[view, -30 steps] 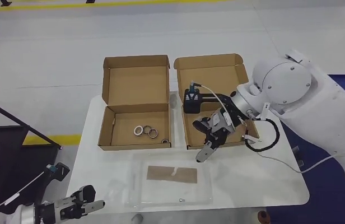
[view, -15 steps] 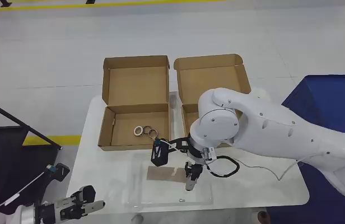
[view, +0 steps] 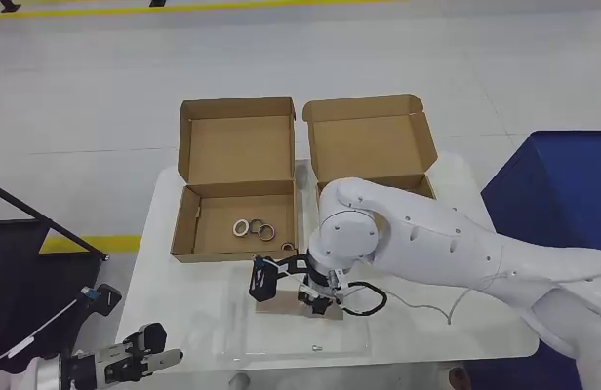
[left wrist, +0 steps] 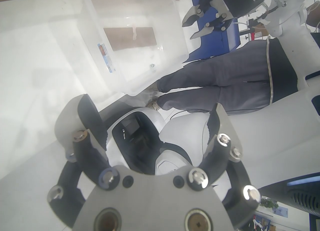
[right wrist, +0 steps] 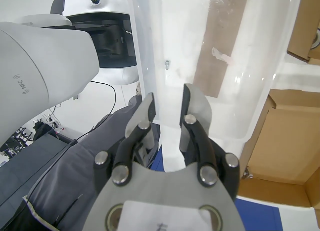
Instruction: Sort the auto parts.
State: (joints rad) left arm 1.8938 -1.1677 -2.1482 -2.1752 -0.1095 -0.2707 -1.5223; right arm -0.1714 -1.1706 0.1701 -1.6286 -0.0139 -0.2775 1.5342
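White worktop (view: 183, 292) carries the whole setup, pale floor with a yellow line behind. Small metal screw (view: 316, 346) lies alone on the floor of a clear plastic bin (view: 244, 336), near the bin's robot-side wall; same screw (right wrist: 166, 63) seen in the right wrist view just past the fingertips, and in the left wrist view (left wrist: 151, 66) close to the bin corner. Brown cardboard strip (view: 278, 307) lies flat in the bin too, apart from the screw, with a bit of pale tape on it (right wrist: 220, 41). Right end effector (view: 315, 297) hangs over the bin by the strip's end, jaws parted, nothing between them (right wrist: 168, 101); from the left wrist view it (left wrist: 191, 29) is above the bin's far side. Beyond the bin, two open cardboard boxes side by side with lids back: left box (view: 218, 210) holds several metal rings (view: 254, 228) together near its front wall; right box (view: 369, 132) mostly covered by the right arm, contents cannot tell. Left end effector (view: 159, 359) sits off the worktop's near left corner, well apart from the bin, jaws wide apart and empty (left wrist: 151, 106).
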